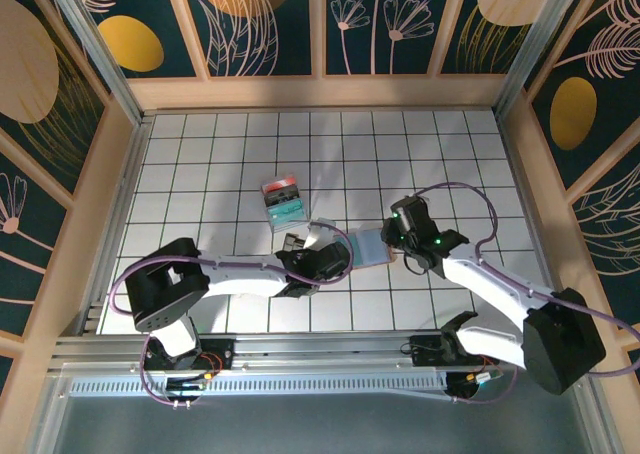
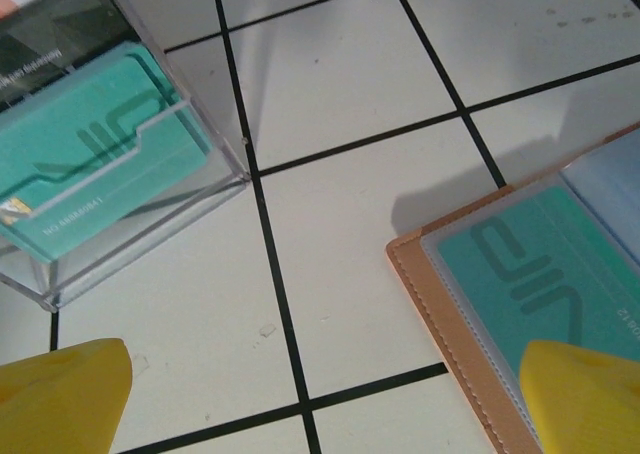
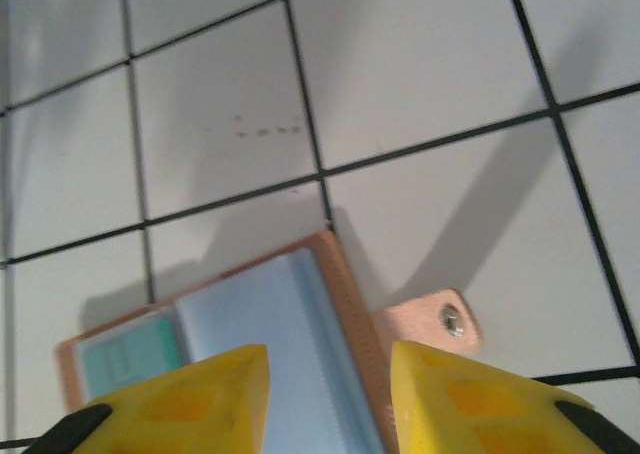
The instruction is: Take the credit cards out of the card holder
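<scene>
**Top view.** The card holder (image 1: pixel 368 246) lies open on the desk (image 1: pixel 200 154), with a clear box (image 1: pixel 283 202) at its 10 o'clock. The left gripper (image 2: pixel 320 404), jaws fully apart and empty, hovers at the holder's 9 o'clock. The right gripper (image 3: pixel 330 394) hovers above the holder's 3 o'clock edge, part open and empty. A teal credit card (image 2: pixel 520 274) sits sleeved inside, so removal appears unfinished.

White links, blk joints on left arm (image 1: pixel 240 272) & right arm (image 1: pixel 490 284); purple cables (image 1: pixel 462 184) alongside; bulky blk bases (image 1: pixel 160 292); green LEDs (image 1: pixel 397 215) at right wrist; yellow fingers (image 2: pixel 60 399).
</scene>
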`<state>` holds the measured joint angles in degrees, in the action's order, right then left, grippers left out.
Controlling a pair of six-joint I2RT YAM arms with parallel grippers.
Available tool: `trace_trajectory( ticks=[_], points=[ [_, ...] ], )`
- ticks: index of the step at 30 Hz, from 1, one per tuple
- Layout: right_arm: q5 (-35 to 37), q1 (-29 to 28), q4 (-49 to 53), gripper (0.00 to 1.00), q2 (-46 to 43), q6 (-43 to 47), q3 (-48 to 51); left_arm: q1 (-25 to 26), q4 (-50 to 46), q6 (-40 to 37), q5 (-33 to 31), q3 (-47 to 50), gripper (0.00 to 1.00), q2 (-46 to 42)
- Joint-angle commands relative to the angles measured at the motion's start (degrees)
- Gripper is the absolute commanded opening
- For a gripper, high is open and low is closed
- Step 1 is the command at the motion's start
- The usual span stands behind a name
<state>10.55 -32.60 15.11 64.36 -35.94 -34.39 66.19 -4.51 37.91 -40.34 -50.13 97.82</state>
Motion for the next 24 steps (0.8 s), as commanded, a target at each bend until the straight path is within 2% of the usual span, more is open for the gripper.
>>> trace_trajectory(
  ticks=[1,6,11,24],
  points=[
    [-6.2,0.4,-3.1,0.34,-1.1,0.8,-0.1,-1.4,-0.6,3.9,3.4,0.1,0.99,2.4],
    [-13.5,0.3,-6.9,0.28,0.4,0.3,0.1,-4.0,-0.1,5.0,6.5,0.7,0.99,2.7],
    [-19.3,0.3,-11.2,0.28,2.1,-0.9,1.3,-5.0,-0.4,3.6,7.4,0.2,0.99,3.2],
    [-18.5,-3.9,-7.8,0.28,12.6,-1.1,-3.1,-5.7,-2.9,2.7,8.0,-3.0,0.99,7.4]
  ],
)
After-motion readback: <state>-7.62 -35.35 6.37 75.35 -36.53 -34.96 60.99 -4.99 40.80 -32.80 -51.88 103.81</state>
